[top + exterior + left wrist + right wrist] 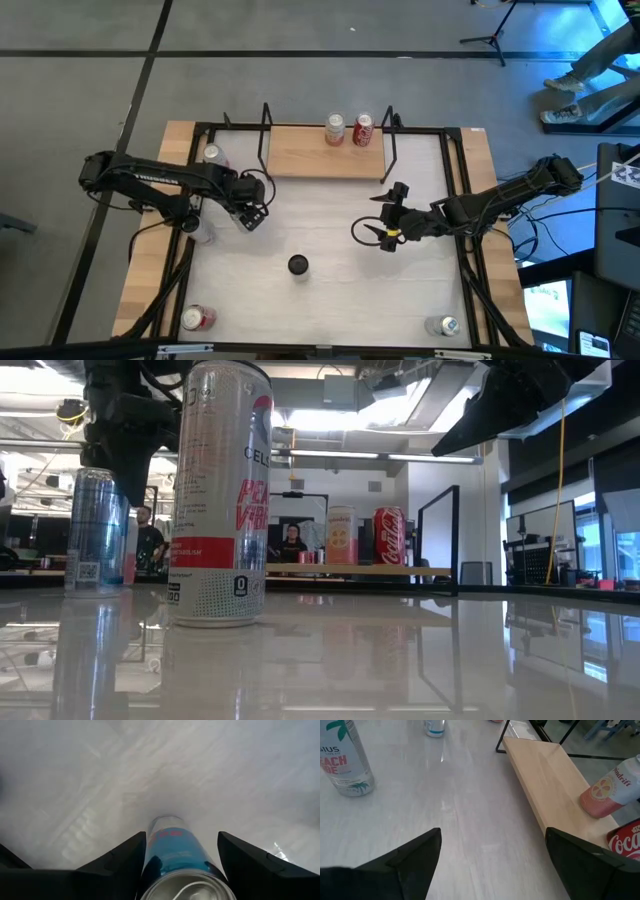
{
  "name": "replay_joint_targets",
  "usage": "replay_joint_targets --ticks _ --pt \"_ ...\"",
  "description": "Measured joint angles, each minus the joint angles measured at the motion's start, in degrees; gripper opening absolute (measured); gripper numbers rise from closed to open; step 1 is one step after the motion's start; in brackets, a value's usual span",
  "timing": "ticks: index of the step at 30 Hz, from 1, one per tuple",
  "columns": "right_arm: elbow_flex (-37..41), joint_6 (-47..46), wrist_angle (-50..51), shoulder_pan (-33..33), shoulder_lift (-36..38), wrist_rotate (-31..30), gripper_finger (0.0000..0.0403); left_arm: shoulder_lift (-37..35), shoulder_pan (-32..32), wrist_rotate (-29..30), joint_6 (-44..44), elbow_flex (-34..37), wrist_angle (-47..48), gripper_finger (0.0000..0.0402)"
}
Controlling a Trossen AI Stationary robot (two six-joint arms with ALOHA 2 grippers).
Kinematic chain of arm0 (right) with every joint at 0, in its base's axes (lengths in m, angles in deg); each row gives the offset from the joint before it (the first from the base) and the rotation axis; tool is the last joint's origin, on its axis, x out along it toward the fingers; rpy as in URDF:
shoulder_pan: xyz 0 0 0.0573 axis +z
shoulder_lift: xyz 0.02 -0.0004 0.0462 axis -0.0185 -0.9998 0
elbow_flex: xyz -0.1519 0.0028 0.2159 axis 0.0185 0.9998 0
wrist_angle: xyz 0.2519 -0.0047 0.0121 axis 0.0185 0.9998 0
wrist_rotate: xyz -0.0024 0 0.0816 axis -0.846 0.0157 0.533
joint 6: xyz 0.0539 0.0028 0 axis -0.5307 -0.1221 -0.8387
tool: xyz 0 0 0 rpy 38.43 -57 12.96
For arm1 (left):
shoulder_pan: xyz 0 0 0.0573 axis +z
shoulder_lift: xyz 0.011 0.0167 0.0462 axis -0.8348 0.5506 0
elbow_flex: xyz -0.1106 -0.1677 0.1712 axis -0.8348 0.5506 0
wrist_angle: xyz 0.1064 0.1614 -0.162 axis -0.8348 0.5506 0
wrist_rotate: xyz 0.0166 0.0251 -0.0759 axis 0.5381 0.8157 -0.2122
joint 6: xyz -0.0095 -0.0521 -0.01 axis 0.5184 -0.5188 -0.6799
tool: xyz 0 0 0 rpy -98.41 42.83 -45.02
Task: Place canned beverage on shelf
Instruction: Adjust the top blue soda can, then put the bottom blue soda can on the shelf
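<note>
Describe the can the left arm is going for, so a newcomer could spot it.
Start at the white table, left side, by the wooden edge. There the left gripper sits over a slim blue can, fingers either side. Unlike the nearby cans, it is blue and sits between fingers.

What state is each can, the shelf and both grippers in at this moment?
Left gripper: fingers either side of the blue can, over the table's left side.
Right gripper: open, empty, right of centre.
Shelf: holds two upright cans at its right end, rest bare.
Pink can: upright on shelf.
Red cola can: upright on shelf.
Tall white can: upright on table, mid-front.
</note>
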Motion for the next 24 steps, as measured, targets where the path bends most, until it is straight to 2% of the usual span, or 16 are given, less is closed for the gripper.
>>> replay_joint_targets --ticks 8,12,16,19,24 --pt "0.0 0.0 -0.1 0.0 0.0 0.0 0.0353 0.0 0.0 1.0 3.4 -1.2 0.3 0.0233" --pt "0.0 0.0 -0.1 0.0 0.0 0.0 0.0353 0.0 0.0 2.8 8.5 -6.5 1.2 0.0233" --pt "0.0 0.0 -0.1 0.0 0.0 0.0 0.0353 0.0 -0.2 2.8 17.4 -13.9 0.7 0.0233" --pt "0.0 0.0 -0.4 0.0 0.0 0.0 0.0353 0.0 -2.6 4.0 22.9 -17.3 -2.8 0.0233" --pt "0.0 0.1 -1.2 0.0 0.0 1.8 0.0353 1.0 -6.7 7.0 26.9 -16.2 -16.3 0.0234"
